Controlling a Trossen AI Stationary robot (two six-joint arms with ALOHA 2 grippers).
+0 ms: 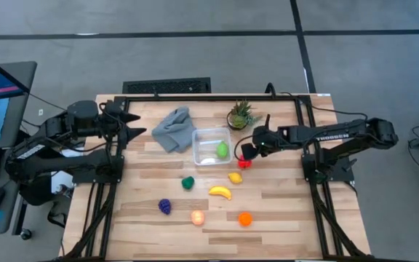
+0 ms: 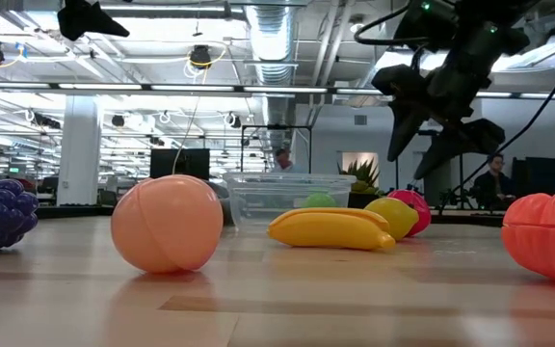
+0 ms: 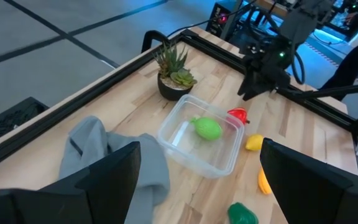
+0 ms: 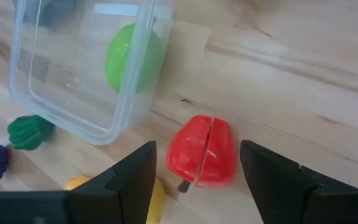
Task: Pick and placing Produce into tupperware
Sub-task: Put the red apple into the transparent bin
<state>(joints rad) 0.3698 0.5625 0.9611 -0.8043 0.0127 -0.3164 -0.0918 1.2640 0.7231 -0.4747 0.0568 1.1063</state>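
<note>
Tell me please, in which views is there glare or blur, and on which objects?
Low view: the peach fruit nearest the camera is soft, and ceiling lights reflect in the table. Right wrist view: the clear tupperware rim catches pale highlights; the red fruit is sharp between the open right gripper.

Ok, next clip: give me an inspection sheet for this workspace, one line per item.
Surface: wooden table, slatted, black frame around it.
Job's things: clear tupperware holds one light green fruit. Outside it lie the red piece, lemon, banana, dark green piece, grapes, peach and orange piece.
Clutter: grey cloth left of the tupperware; potted plant behind it.
Grippers: right gripper open, over the red piece, not touching it; left gripper open, waiting by the cloth.
Cables: black cables along the table's right rear corner.
Surroundings: monitor, keyboard and mouse left of the table; people in the room behind.
</note>
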